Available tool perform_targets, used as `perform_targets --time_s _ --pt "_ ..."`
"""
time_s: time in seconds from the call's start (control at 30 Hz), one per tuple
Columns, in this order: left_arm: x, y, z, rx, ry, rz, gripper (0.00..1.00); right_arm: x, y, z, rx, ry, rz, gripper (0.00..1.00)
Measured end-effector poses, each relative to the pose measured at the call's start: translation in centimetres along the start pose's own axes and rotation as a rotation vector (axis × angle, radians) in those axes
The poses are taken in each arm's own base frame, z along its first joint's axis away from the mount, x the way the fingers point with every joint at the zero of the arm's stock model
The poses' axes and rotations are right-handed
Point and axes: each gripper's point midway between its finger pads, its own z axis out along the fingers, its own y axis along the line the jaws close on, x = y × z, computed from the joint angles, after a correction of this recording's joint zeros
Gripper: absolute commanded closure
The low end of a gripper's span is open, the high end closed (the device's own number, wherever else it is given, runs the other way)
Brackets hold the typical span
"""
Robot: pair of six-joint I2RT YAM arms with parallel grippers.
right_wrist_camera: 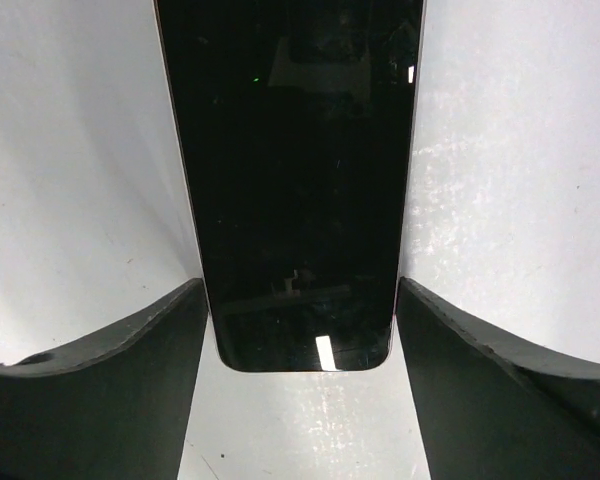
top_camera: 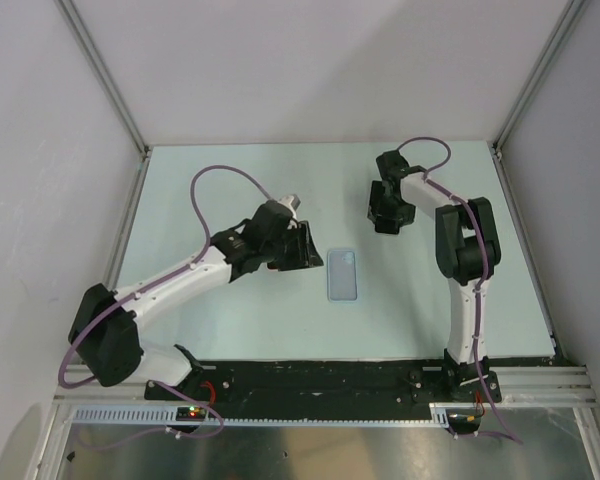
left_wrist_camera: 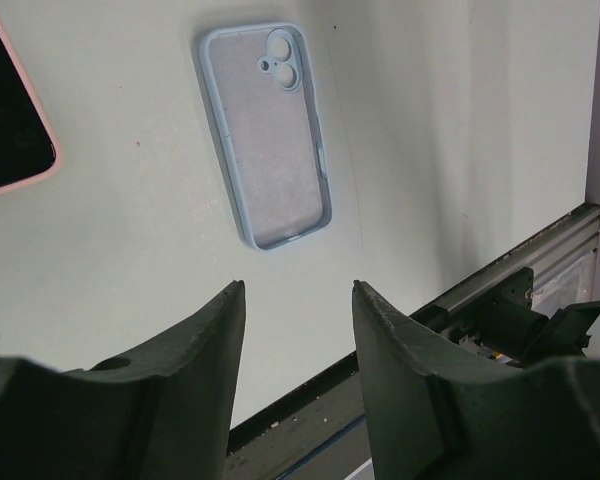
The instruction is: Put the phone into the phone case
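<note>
A thin, translucent light-blue rectangular phone case (top_camera: 341, 274) with rounded corners lies flat near the middle of a pale tabletop (top_camera: 210, 180). The left wrist view shows its raised rim and round camera cut-outs at one short end.

The left gripper (top_camera: 310, 247) hovers just to the left of the case without touching it. Its two black fingers (left_wrist_camera: 195, 350) are spread part-way, with nothing between them.

The right gripper (top_camera: 388, 218) is farther back and to the right, pointing down at the table. Its wrist view shows the phone (right_wrist_camera: 295, 180), a flat black rectangle with rounded corners and a glossy dark face, lying on the table. Its fingers (right_wrist_camera: 130, 380) are spread wide, one at each long edge of the phone. They are so close that they seem to meet the edges, but I cannot tell whether they are pinching it. From above, the gripper hides part of the phone.

In the left wrist view, a dark-faced slab with a pink rim (left_wrist_camera: 10, 130) is cut off by the left of the frame, apart from the case. I cannot tell whether it is the phone.
</note>
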Motion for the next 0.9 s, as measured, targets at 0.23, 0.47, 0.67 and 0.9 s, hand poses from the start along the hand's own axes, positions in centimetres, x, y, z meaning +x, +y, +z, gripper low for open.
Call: perform_targets --time_s 0.23,0.47,0.67,0.9 --pt "0.0 0.1 -0.1 -0.002 -0.003 -0.002 0.48 0.1 0.0 -0.1 0.000 0.008 0.004 0.74" --pt "1.3 2.4 0.9 -0.072 0.018 -0.011 0.50 1.3 0.9 -0.9 -0.110 0.021 -0.001 0.78" --pt "2.9 5.0 2.9 -0.164 0.065 -0.026 0.52 4.2 1.7 -2.7 -0.253 0.076 0.004 0.80" --pt "4.2 6.7 5.4 -0.222 0.112 -0.047 0.53 6.8 2.5 -4.3 -0.388 0.130 0.024 0.81"
